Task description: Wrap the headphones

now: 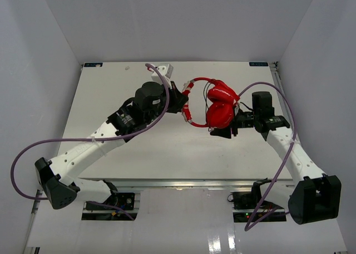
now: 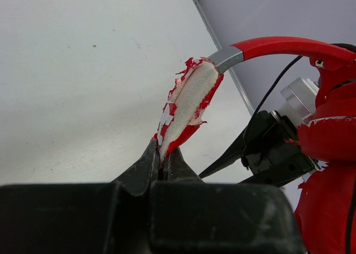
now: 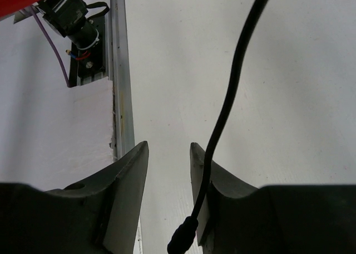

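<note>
Left wrist view: the left gripper (image 2: 162, 162) pinches the torn band padding of the red headphones (image 2: 278, 44), over the tabletop's middle toward the far edge; the right gripper (image 3: 169, 165) stands partly open, nearer the black cable (image 3: 231, 98), which runs lengthwise along its finger

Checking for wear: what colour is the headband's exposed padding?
Whitish padding, with peeling red edges; the left wrist view shows it best.

Top external camera looking steeply down from above and behind the arm bases, taking in the whole table (image 1: 111, 87) from afar, left wrist camera peering close over the left gripper (image 2: 162, 154) at the headphones (image 2: 278, 45), right wrist camera pointing close past the right gripper (image 3: 169, 151) onto the table, top and left wrist views sharing the headphones.
</note>
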You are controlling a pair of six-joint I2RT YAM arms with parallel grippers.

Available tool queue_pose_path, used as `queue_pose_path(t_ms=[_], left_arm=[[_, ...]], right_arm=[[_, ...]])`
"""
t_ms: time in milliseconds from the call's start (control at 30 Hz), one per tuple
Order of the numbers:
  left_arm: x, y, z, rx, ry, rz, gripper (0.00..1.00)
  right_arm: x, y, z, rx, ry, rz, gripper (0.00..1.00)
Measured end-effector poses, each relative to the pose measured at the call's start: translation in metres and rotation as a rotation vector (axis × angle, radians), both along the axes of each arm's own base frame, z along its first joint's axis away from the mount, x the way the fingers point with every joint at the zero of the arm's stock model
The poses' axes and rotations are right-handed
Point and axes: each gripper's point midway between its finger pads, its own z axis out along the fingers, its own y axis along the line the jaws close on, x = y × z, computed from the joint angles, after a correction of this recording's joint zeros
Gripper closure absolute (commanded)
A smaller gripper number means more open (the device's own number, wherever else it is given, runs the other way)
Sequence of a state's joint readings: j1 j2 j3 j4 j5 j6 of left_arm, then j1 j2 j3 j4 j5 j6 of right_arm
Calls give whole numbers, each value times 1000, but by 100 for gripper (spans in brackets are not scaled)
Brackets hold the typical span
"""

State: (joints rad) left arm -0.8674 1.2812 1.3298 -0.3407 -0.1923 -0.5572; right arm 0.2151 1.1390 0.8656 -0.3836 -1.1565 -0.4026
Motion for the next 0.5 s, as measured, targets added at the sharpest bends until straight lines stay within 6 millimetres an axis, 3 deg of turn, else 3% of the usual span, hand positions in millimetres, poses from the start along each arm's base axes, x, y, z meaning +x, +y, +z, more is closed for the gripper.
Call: queue_pose_path(t_ms=[233, 500], left_arm=[[-1, 17, 5, -46, -3, 78, 100], [3, 25, -14, -84, 36, 149, 100]], right_arm=[[1, -1, 8, 14, -11, -27, 88], [-2, 1, -4, 36, 58, -45, 92]])
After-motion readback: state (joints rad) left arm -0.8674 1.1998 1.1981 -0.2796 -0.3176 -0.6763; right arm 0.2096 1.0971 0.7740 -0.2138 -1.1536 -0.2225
